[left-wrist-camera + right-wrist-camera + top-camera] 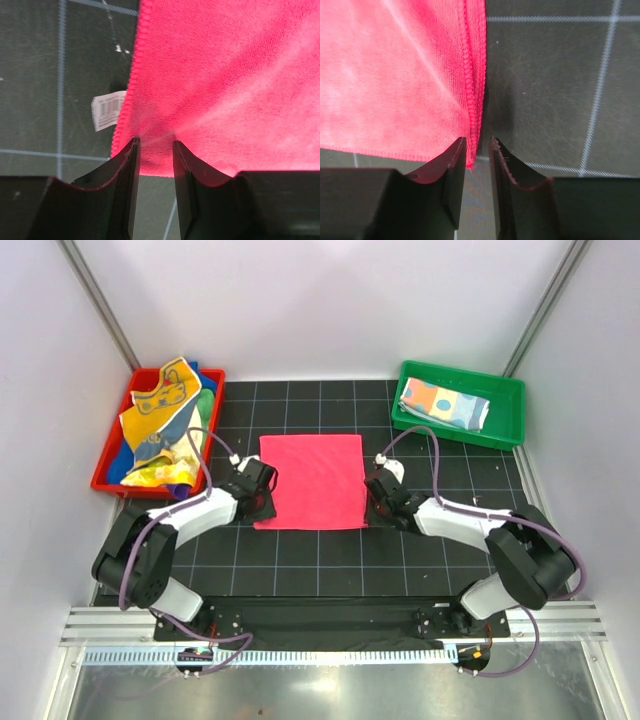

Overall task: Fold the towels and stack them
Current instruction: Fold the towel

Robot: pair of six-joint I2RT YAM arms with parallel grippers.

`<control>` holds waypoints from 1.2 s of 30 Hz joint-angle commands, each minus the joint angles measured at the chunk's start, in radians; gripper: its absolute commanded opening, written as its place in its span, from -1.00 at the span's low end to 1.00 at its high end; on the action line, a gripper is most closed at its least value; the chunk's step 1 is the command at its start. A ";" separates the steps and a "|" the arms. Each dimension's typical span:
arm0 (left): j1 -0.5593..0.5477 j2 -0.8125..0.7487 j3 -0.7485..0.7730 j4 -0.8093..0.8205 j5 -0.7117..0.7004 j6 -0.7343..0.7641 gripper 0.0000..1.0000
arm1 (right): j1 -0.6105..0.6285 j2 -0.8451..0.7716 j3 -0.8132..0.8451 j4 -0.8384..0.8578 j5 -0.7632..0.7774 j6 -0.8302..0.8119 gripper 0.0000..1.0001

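A plain pink-red towel point(312, 478) lies flat on the black grid mat. My left gripper point(262, 502) is at its near left corner. In the left wrist view the left gripper point(155, 142) has its jaws a narrow gap apart over the towel point(225, 75), whose near hem crosses the gap. My right gripper point(378, 498) is at the near right corner. In the right wrist view the right gripper point(477, 142) is also slightly open, and the towel point(395, 75) has its corner tip lying in the gap. A folded pastel patchwork towel point(445, 403) lies in the green tray. Several crumpled towels point(160, 425) fill the red tray.
The red tray point(100, 480) stands at the back left and the green tray point(460, 372) at the back right. A white label point(109, 110) sticks out from the pink-red towel's left hem. White walls and metal posts close in the mat.
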 commanded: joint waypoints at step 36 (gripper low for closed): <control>0.334 0.614 0.893 -0.006 0.283 0.197 0.08 | -0.317 0.735 1.080 -0.203 -0.168 -0.159 -0.15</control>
